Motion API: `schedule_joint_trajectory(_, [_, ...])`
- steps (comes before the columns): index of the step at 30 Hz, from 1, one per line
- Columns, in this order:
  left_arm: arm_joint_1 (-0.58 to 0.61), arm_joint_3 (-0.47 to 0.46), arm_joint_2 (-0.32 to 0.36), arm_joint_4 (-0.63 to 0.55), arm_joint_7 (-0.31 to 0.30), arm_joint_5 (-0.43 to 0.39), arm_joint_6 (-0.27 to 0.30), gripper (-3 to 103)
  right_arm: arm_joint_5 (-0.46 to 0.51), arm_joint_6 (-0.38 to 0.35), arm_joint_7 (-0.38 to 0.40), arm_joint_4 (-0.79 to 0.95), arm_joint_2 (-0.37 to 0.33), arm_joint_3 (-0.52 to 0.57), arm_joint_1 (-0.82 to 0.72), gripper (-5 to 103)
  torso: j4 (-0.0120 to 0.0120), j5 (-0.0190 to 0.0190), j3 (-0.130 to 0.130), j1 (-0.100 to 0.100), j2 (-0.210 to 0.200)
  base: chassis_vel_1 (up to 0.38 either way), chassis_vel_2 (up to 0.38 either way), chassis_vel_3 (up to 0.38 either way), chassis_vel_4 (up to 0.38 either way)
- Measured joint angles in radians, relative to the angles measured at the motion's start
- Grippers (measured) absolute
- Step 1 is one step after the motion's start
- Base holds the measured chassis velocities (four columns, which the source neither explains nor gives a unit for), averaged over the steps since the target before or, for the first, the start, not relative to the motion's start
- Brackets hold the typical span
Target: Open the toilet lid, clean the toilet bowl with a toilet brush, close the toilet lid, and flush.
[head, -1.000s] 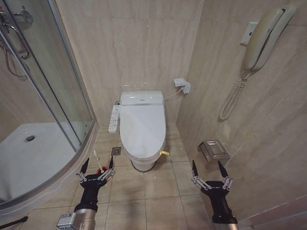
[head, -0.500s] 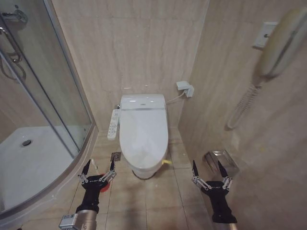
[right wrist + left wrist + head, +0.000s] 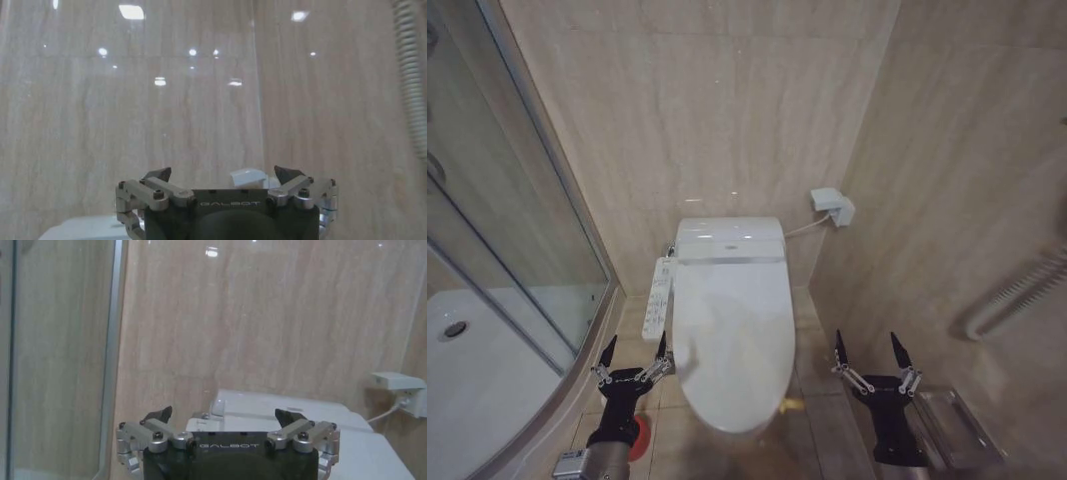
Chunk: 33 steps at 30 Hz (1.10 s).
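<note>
The toilet lid (image 3: pixel 732 330) lies shut, glossy white, with a yellow cord (image 3: pixel 793 405) at its front rim. It covers the toilet bowl. The button-strip side panel (image 3: pixel 658 285) runs along the toilet's left side. The toilet brush is hidden; part of a red holder cup (image 3: pixel 639 437) shows behind my left arm. My left gripper (image 3: pixel 635 348) is open, held low just left of the lid's front. My right gripper (image 3: pixel 867 346) is open, to the right of the toilet. In the wrist views the left gripper (image 3: pixel 227 416) faces the toilet's rear unit (image 3: pixel 287 410), and the right gripper (image 3: pixel 221 175) faces the wall.
A curved glass shower enclosure (image 3: pixel 517 230) with a white tray (image 3: pixel 467 390) closes off the left side. On the right wall are a white socket box (image 3: pixel 834 206), a coiled phone cord (image 3: pixel 1017 290) and a metal holder (image 3: pixel 952 425). Tiled walls stand close behind and to the right.
The head camera has moved closer to the toilet, which now looks larger and lower in view. Both grippers stay open and hold the same pose before me.
</note>
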Motion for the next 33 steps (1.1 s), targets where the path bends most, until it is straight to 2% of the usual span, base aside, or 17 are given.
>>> schedule_joint_trajectory(3, [-0.001, 0.001, -0.002, 0.003, 0.000, 0.000, -0.001, 100, -0.006, 0.007, 0.000, 0.002, 0.000, -0.004, -0.008, 100, 0.0005, 0.0004, 0.000, -0.001, 0.000, -0.012, 0.039, 0.002, 0.019])
schedule_joint_trajectory(8, [-0.005, -0.001, -0.002, 0.012, 0.000, -0.005, -0.003, 100, -0.026, 0.010, 0.002, 0.040, 0.000, -0.019, -0.041, 100, -0.0003, 0.0005, -0.001, -0.002, 0.001, 0.035, -0.071, -0.069, 0.071])
schedule_joint_trajectory(16, [-0.027, -0.002, 0.004, 0.036, 0.000, -0.019, -0.003, 100, -0.115, 0.037, 0.005, 0.047, 0.000, -0.052, -0.101, 100, 0.0002, -0.0002, -0.001, -0.001, 0.001, 0.019, -0.019, -0.013, 0.016])
schedule_joint_trajectory(19, [-0.038, -0.004, 0.007, 0.044, 0.001, -0.027, -0.002, 100, -0.211, 0.076, 0.030, -0.095, -0.008, -0.053, -0.117, 100, 0.0000, 0.0002, 0.000, -0.001, 0.000, 0.000, 0.000, 0.000, 0.000])
schedule_joint_trajectory(23, [-0.045, -0.008, 0.012, 0.051, 0.001, -0.031, -0.002, 100, -0.279, 0.103, 0.041, -0.186, -0.051, -0.047, -0.141, 100, 0.0002, 0.0004, 0.000, -0.001, 0.000, 0.000, 0.000, 0.000, 0.000])
schedule_joint_trajectory(27, [-0.066, -0.008, 0.004, 0.071, 0.002, -0.033, -0.001, 100, -0.327, 0.135, 0.050, -0.253, -0.058, -0.048, -0.162, 100, 0.0000, 0.0003, 0.000, -0.001, 0.001, 0.000, 0.000, 0.000, 0.000])
schedule_joint_trajectory(33, [-0.073, 0.002, -0.008, 0.079, 0.002, -0.033, -0.001, 100, -0.335, 0.145, 0.051, -0.343, -0.040, -0.062, -0.144, 100, 0.0000, 0.0002, 0.000, -0.001, 0.001, 0.000, 0.000, 0.000, 0.000])
